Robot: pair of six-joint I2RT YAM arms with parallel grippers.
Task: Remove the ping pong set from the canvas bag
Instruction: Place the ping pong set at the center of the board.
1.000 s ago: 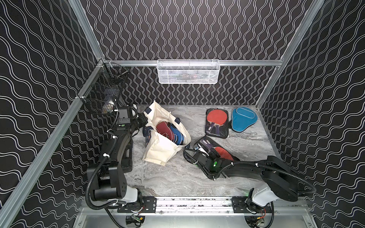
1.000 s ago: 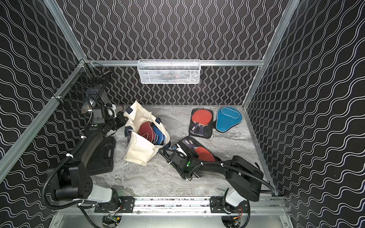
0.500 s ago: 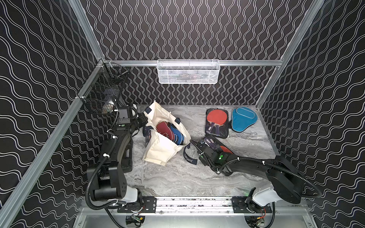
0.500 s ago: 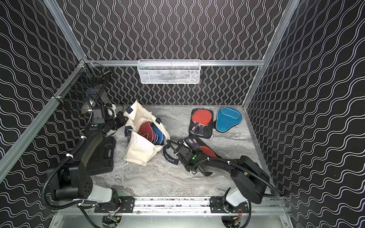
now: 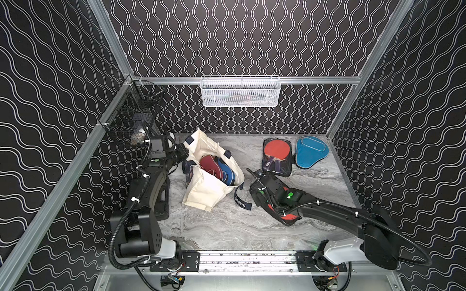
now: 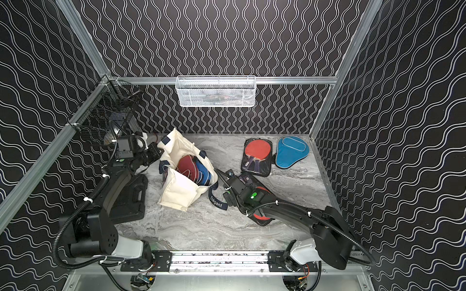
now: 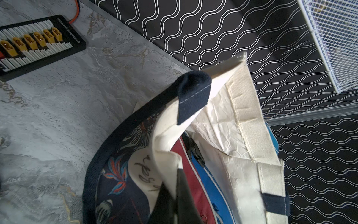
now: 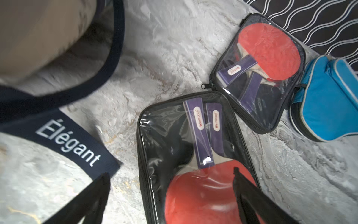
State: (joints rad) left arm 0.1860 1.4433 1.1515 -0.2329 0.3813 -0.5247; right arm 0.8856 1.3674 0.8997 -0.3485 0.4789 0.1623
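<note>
Right gripper (image 8: 170, 172) over pouch (image 8: 164, 135), handles (image 8: 198, 131) rearward

The canvas bag (image 5: 209, 194) lies left of centre on the desk (image 5: 227, 226), paddle covers (image 5: 214, 166) inside it; right of it lies the near pouch (image 8: 193, 155); behind that, the far pouch (image 5: 276, 157), a zip cover (image 5: 311, 151) just to its right.

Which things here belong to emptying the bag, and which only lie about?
Job: canvas bag; maroon cover, blue cover inside it; back clear pouch, front clear pouch, teal cover, already out.
Idle: white wire basket, black mesh basket, black hard case, connector board.
</note>
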